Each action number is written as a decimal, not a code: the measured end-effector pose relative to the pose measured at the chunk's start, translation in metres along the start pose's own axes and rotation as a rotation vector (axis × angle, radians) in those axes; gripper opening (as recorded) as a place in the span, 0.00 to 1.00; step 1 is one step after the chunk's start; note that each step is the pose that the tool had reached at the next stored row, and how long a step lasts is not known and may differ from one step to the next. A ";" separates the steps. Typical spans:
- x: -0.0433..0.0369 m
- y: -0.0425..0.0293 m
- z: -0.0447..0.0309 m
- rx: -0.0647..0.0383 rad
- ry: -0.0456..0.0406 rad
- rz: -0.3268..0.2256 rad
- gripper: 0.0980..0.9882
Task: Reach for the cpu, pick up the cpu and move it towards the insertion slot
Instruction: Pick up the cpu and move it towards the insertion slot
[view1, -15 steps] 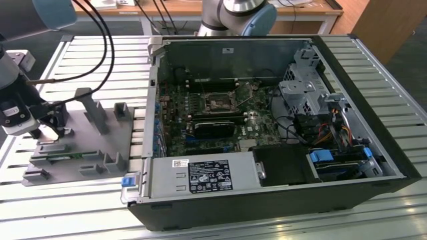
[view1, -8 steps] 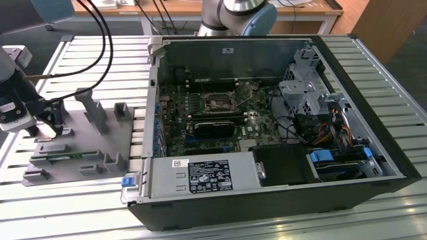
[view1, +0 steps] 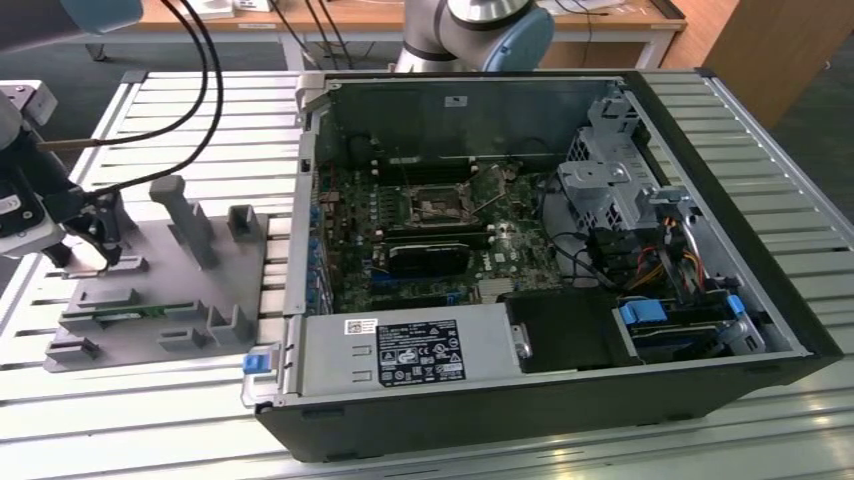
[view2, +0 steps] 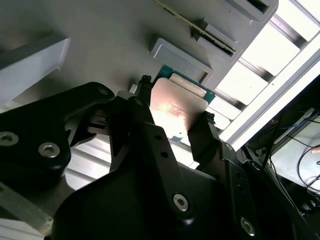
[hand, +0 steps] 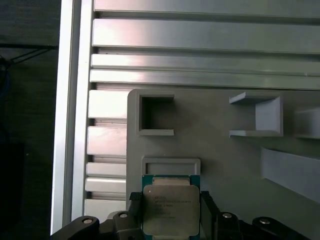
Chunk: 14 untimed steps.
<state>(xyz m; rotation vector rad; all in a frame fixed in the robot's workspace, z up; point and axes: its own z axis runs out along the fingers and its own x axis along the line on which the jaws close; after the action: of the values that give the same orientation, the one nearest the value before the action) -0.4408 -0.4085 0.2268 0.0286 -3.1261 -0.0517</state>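
Observation:
The cpu (hand: 170, 210), a small square chip with a silvery lid and a green rim, lies between my gripper's (hand: 170, 199) black fingers (hand: 134, 202), which press on its two opposite edges. The second wrist view shows the same grip: the gripper (view2: 176, 100) is shut on the cpu (view2: 175, 107) just over the grey tray (view2: 100, 45). In the exterior view the gripper (view1: 87, 248) is at the far left, low over the tray (view1: 187, 300). The insertion slot (view1: 434, 208), a dark square socket with a metal frame, sits on the motherboard inside the open computer case (view1: 561, 380).
The tray carries upright grey posts (view1: 184, 215) and a thin green memory stick (view1: 127, 313). Black cables (view1: 200, 90) hang above the tray. The case's left wall rises between tray and socket. A slatted aluminium table (view1: 134, 420) lies under everything.

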 end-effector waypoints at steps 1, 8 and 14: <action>0.0000 0.0001 -0.0012 0.000 0.0000 0.000 0.50; 0.0001 0.0003 -0.0097 0.000 0.0000 0.000 0.50; 0.0003 0.0006 -0.0181 0.000 0.0000 0.000 0.50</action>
<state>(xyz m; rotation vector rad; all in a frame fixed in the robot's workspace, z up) -0.4408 -0.4085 0.2449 0.0285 -3.1261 -0.0517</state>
